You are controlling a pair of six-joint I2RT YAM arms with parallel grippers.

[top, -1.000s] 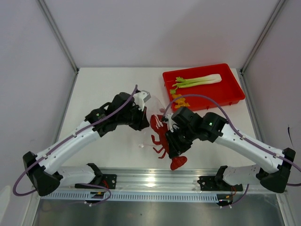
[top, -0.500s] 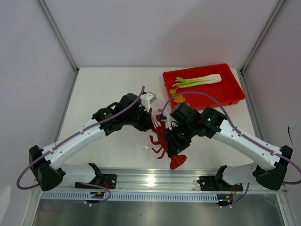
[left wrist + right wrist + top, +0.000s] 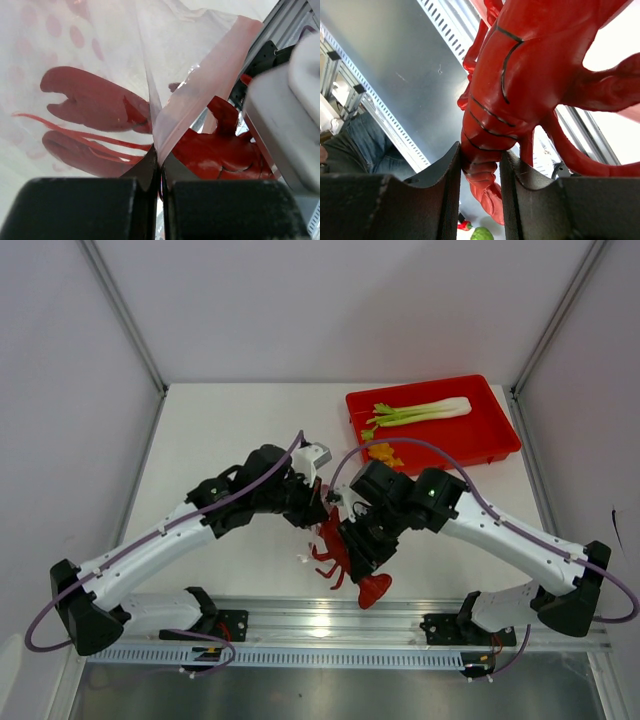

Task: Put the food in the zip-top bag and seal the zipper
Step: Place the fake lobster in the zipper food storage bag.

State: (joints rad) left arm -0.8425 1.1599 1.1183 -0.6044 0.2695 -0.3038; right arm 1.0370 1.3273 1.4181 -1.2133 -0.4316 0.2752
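Observation:
My right gripper (image 3: 357, 552) (image 3: 480, 161) is shut on the tail of the dark red spiky lobster-shaped food (image 3: 333, 545) (image 3: 520, 75), held above the table's near middle. My left gripper (image 3: 322, 508) (image 3: 160, 164) is shut on the pinkish zipper rim (image 3: 212, 82) of the clear zip-top bag (image 3: 100, 55), holding it up right beside the lobster's head. In the left wrist view the lobster's claws (image 3: 90, 100) show through the plastic while its body (image 3: 220, 150) lies outside the rim. The green-and-white stalk (image 3: 420, 412) and the yellow-orange pieces (image 3: 382, 453) lie in the red tray (image 3: 500, 435).
The red tray stands at the back right of the white table. An aluminium rail (image 3: 320, 615) with both arm bases runs along the near edge. Low in the right wrist view, a small red pepper (image 3: 466, 226) and a green item (image 3: 483, 234) show.
The left gripper carried the bag rim to the right, against the lobster. The right gripper rose a little with the lobster, whose claws now show behind the plastic.

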